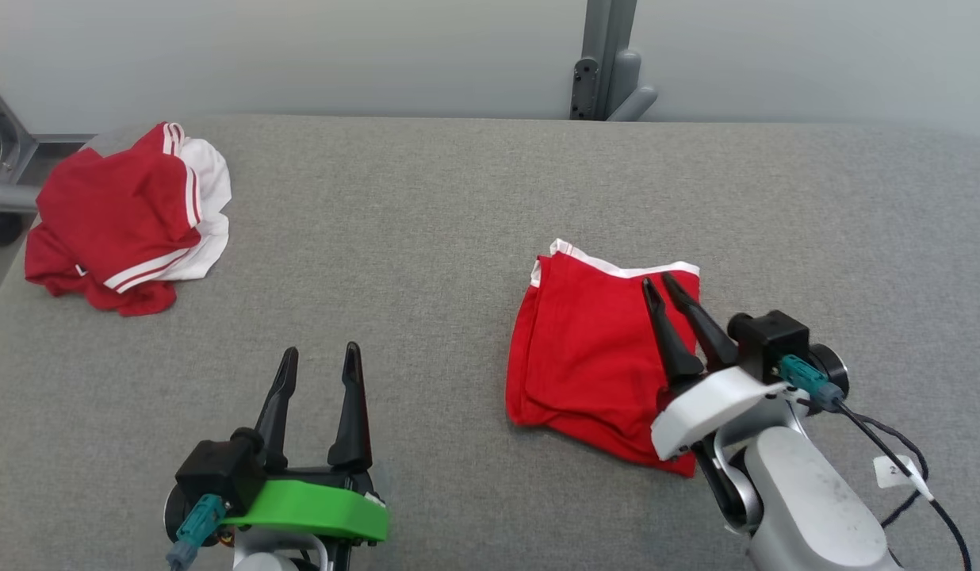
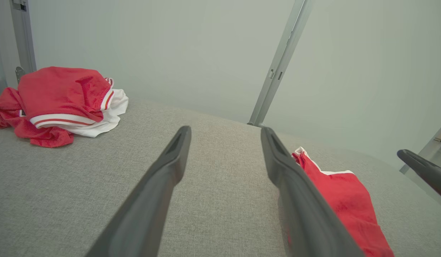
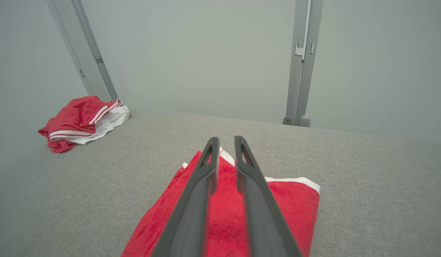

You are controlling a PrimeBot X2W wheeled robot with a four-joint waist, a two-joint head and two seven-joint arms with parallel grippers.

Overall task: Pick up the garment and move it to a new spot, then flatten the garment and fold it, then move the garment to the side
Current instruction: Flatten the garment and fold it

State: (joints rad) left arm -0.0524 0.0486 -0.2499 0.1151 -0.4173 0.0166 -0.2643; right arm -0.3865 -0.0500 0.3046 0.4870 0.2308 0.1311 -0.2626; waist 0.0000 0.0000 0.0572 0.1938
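The garment (image 1: 585, 357) is red with a white trimmed edge and lies folded flat on the grey cloth table (image 1: 426, 238), right of centre. My right gripper (image 1: 658, 281) hovers over the garment's right part, its fingers a narrow gap apart with nothing between them. In the right wrist view, the gripper (image 3: 226, 140) points over the garment (image 3: 295, 203) towards its white edge. My left gripper (image 1: 321, 350) stands open and empty over bare table, to the left of the garment. The left wrist view shows its fingers (image 2: 226, 130) wide apart, with the garment (image 2: 345, 192) to their right.
A crumpled heap of red and white clothes (image 1: 125, 214) lies at the table's far left corner. A grey metal post (image 1: 609, 63) rises behind the table's back edge. A dark cable (image 1: 894, 444) hangs from my right wrist.
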